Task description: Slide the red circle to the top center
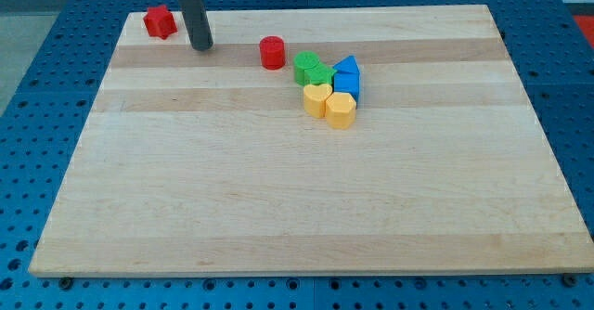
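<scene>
Six-block cluster of greens, blues, yellows [329, 85] sits right of red circle [272, 53]; tip [201, 45] left of it, apart, touching nothing; red star-like block [160, 21] top-left.

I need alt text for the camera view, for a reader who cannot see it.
My tip rests on a wooden board near the view's top, left of the red circle and apart from it. A red star-like block sits at top left; green, blue and yellow blocks cluster right of the circle.
</scene>
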